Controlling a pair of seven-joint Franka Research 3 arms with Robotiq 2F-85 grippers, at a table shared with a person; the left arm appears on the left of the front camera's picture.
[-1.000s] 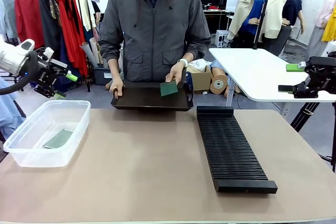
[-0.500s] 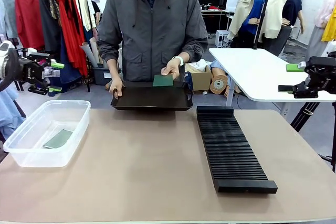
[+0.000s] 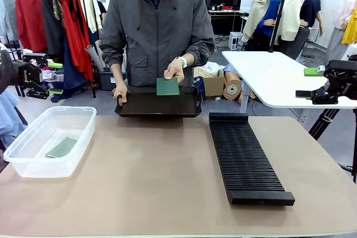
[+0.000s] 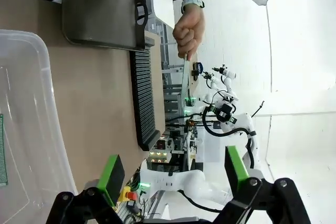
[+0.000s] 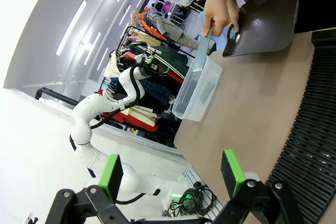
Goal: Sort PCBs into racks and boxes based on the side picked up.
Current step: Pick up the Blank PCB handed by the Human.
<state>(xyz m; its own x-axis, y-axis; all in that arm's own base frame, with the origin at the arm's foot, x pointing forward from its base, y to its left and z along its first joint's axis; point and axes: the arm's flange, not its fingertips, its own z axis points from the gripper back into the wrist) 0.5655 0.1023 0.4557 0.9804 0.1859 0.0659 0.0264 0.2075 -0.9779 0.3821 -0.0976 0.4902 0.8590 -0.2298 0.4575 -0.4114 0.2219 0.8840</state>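
Note:
A person across the table holds one green PCB [image 3: 167,86] upright in one hand, just above a shallow black tray [image 3: 159,106] held in the other hand. Another PCB [image 3: 61,147] lies flat in the clear box [image 3: 39,166] at the table's left. The long ribbed black rack [image 3: 245,157] lies at centre right with bare slots. My left gripper [image 3: 56,79] hangs open off the table's left side, above and behind the box. My right gripper [image 3: 309,83] is open, off to the far right. Both wrist views show wide-spread green pads [image 4: 112,177] [image 5: 231,171] with nothing between.
A white side table [image 3: 273,76] stands behind the rack on the right. A clothes rail [image 3: 50,9] with hanging garments is at back left. The tan tabletop [image 3: 150,182] between box and rack is bare.
The person has raised the PCB from the tray and turned it to face me. My left gripper has drawn back to the left and levelled out. The right arm is still.

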